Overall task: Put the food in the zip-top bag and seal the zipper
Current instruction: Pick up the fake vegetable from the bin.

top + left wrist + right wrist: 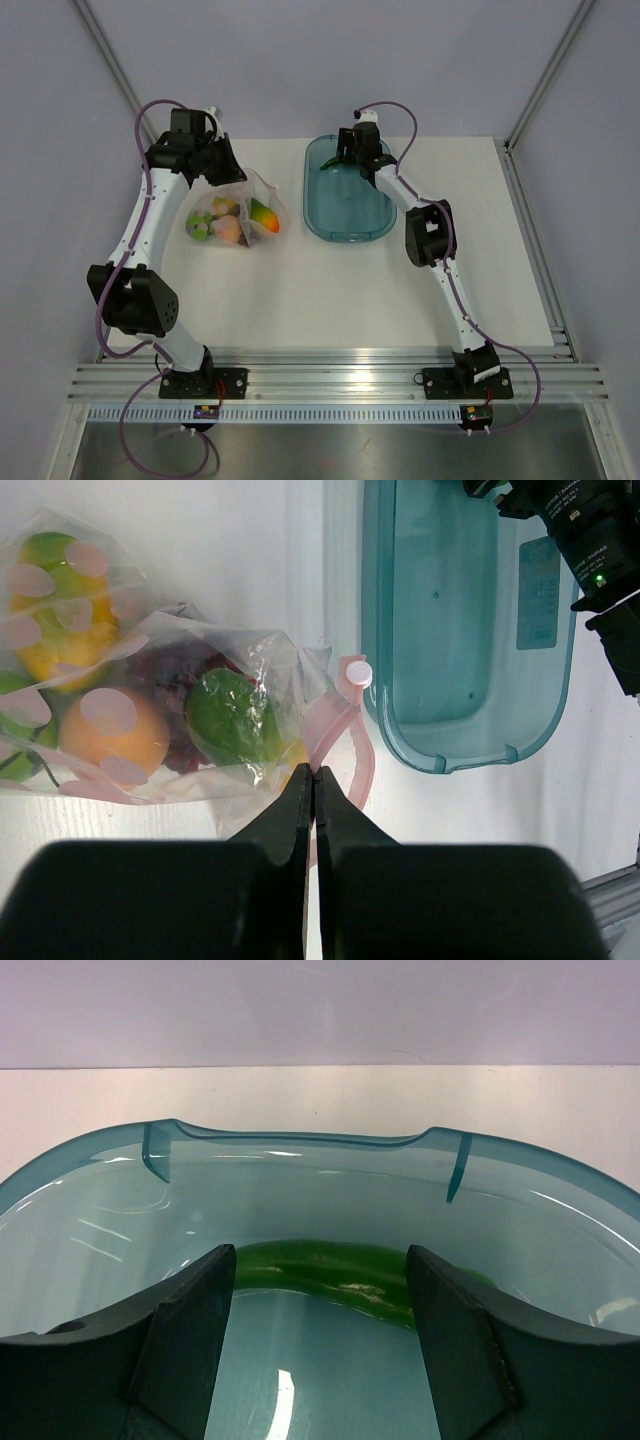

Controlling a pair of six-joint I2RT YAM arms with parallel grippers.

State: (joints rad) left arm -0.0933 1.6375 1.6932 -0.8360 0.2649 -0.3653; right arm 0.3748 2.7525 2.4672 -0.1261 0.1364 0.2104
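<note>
Zip-top bag (262,192): on desk (300,295), just left of the tray, mouth looks unsealed
Food (228,228): several fruits inside the bag; orange, yellow-green, green and dark purple show through
Left gripper (314,776): fingers together, clamped on pink zipper (340,720) at bag mouth
Tray (350,237): teal, nearly bare
Green piece (300,1260): lies at tray's far end, only food seen outside the bag
Right gripper (350,152): fingers apart, either side of green piece, no contact seen
Progress: loading mostly done; left to do is green piece into bag, then zipper pressed closed
</note>
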